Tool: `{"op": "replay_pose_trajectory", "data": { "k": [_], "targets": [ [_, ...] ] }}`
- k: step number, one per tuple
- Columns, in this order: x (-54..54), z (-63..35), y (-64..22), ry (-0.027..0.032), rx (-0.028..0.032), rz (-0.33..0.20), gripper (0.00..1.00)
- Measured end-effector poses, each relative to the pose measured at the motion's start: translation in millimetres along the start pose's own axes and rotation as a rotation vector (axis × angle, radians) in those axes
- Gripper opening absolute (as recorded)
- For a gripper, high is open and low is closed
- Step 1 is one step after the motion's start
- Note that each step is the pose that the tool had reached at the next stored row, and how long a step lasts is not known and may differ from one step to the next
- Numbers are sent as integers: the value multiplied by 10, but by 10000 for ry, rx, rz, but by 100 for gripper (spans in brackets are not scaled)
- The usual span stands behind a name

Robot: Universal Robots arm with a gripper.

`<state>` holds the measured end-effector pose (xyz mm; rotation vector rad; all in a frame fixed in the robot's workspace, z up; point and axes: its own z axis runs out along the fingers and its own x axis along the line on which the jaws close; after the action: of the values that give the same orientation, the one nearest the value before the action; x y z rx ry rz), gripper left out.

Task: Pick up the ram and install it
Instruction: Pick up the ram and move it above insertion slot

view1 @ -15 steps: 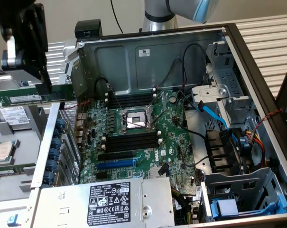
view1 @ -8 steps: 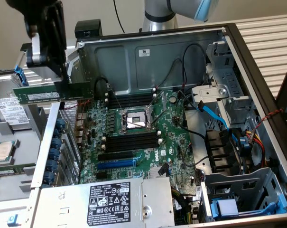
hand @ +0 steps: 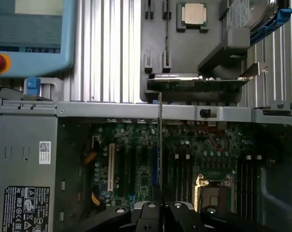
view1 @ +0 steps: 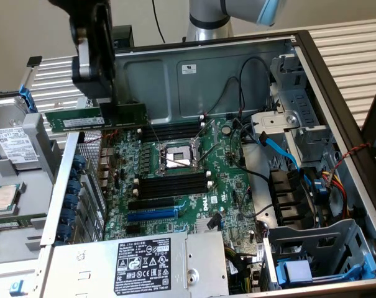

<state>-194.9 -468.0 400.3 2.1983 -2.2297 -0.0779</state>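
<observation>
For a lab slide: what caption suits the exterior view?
Robot gripper shut on the ram, holding it over the motherboard of an open computer case.

Soft, even room light falls from above. The ribbed table (view1: pixel 352 49) at the exterior view's right glares pale, while the motherboard (view1: pixel 231 180) lies in mild shade below the case walls (view1: pixel 194 87). My claw (view1: pixel 111 117) reads as a dark shape, clamped on the ram (view1: pixel 76 120), whose green face is well lit. From my wrist the board looks dim, and the teach pendant's screen (hand: pixel 25 24) glows pale.
</observation>
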Motion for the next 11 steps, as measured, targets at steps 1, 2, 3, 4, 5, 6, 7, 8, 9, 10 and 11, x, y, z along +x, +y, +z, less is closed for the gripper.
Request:
{"op": "replay_pose_trajectory", "data": {
  "k": [1, 2, 3, 4, 5, 6, 7, 8, 9, 10, 11],
  "targets": [
    [-1, -2, -45, 0, -2, 0, 12],
    [-1, -4, -92, 0, -2, 1, 12],
    [-2, -6, -138, 0, -2, 1, 12],
    [-4, -8, -183, 1, -3, 0, 12],
    [-7, -9, -229, 0, -3, 0, 12],
    [-13, -10, -268, 1, -3, 1, 12],
    [-19, -10, -301, 0, -3, 2, 12],
    [-29, -10, -337, 0, -3, 3, 12],
    [-47, -6, -362, -1, -2, 2, 12],
    [-68, -3, -386, 0, -3, 2, 12],
    [-90, 1, -409, 0, -2, 2, 12]
  ]
}}
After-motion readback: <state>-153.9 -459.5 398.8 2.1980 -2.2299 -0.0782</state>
